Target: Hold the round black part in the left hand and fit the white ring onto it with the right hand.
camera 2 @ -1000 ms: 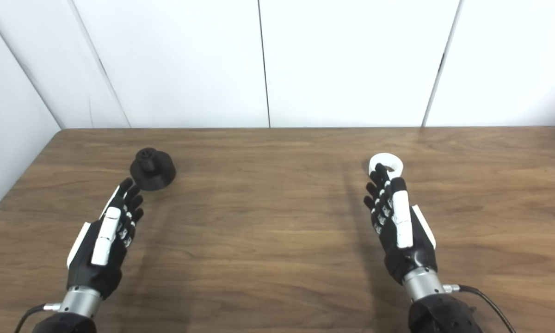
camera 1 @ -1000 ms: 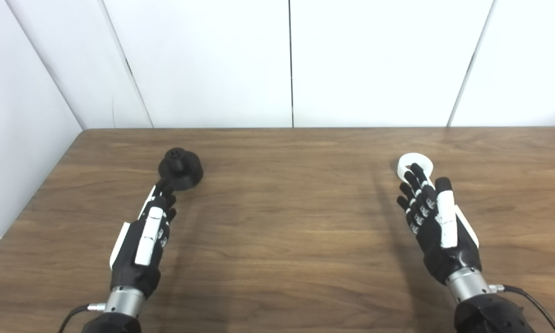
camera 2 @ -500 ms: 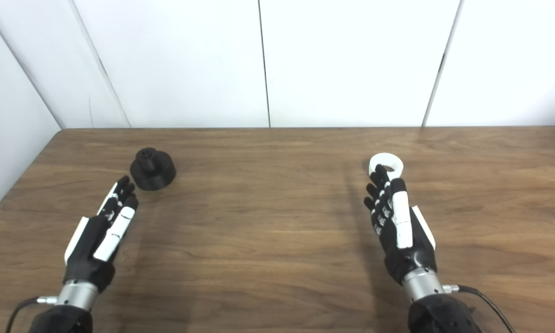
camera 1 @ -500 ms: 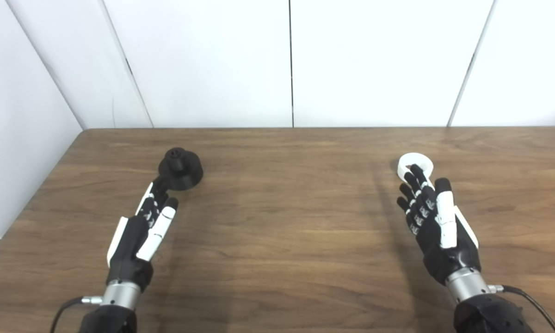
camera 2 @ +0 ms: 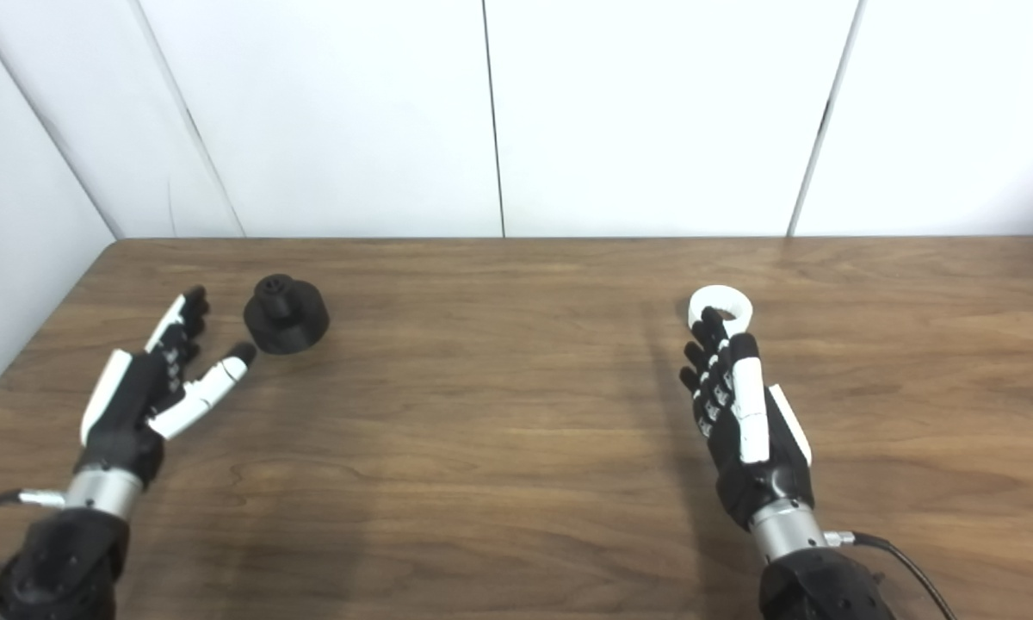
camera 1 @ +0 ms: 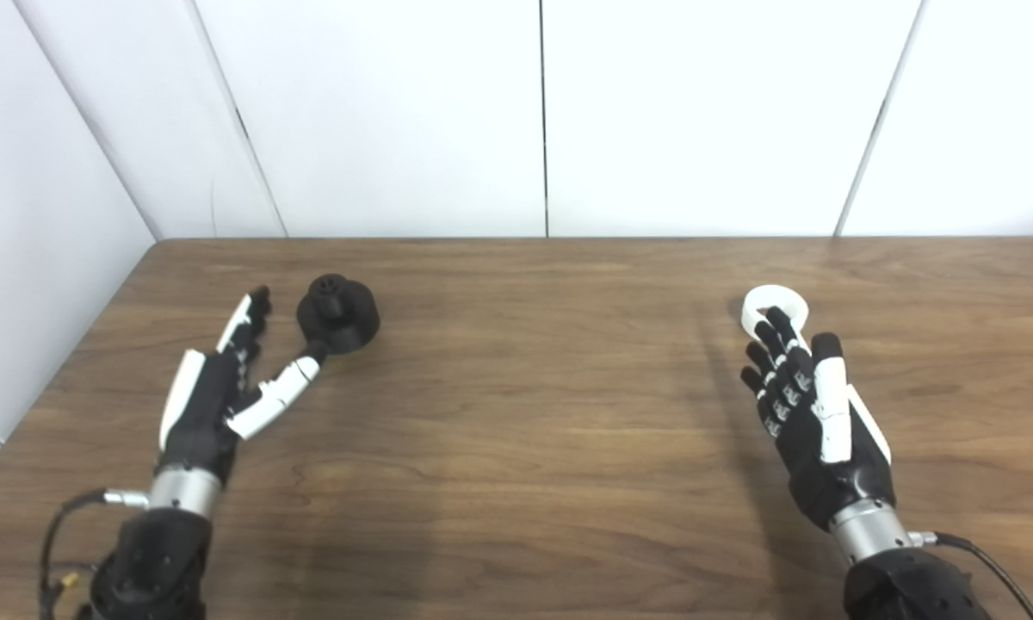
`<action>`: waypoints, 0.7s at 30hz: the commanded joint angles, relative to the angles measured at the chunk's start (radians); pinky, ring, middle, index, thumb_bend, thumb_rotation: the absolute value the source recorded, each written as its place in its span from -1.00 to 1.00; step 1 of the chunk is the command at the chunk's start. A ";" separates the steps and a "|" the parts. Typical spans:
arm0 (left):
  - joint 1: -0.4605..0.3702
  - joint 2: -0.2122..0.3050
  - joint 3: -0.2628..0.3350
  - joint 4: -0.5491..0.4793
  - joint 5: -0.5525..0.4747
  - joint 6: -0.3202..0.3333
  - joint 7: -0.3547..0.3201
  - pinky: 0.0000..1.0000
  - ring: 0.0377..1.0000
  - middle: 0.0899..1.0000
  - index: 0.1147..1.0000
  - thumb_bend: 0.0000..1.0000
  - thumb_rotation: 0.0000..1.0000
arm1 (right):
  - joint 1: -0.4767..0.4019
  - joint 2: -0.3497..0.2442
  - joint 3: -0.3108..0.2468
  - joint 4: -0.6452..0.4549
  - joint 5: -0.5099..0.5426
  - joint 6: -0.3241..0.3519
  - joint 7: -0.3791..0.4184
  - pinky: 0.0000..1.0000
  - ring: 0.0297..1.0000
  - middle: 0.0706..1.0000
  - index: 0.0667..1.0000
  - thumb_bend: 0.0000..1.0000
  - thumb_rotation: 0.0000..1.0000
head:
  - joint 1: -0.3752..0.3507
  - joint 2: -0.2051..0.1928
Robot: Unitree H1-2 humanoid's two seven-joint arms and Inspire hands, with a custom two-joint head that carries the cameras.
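Two parts on the bench: round black part (camera 1: 337, 313) at far left, white ring (camera 1: 774, 308) at far right, well apart; both lie on the wood and neither is lifted.
Bench (camera 1: 534, 413): brown wood, carrying only these two parts and the arms.
Left robot hand (camera 1: 224, 387): open, fingers spread and thumb swung out toward the black part; the thumb tip is just beside its near edge, and I cannot tell whether it touches. It holds nothing.
Right robot hand (camera 1: 805, 405): open, palm up, fingers stretched toward the ring; the fingertips overlap its near rim in both views, so contact cannot be judged. It holds nothing.
Step in hand: by my reading, the reach toward the pick-up, with the left side shaping a grasp around the black part.
Next move calls for: closing fingers and thumb around the wide base of the black part, leaving its raised top stub free for the ring; then lifting it.
Containers: none visible, so nothing is held in any.
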 commanded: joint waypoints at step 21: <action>-0.210 0.288 -0.068 0.248 0.099 -0.001 -0.136 1.00 1.00 1.00 1.00 1.00 -0.43 | -0.008 0.013 0.002 -0.009 -0.002 -0.058 0.008 1.00 1.00 1.00 1.00 0.34 1.00 | 0.000 -0.017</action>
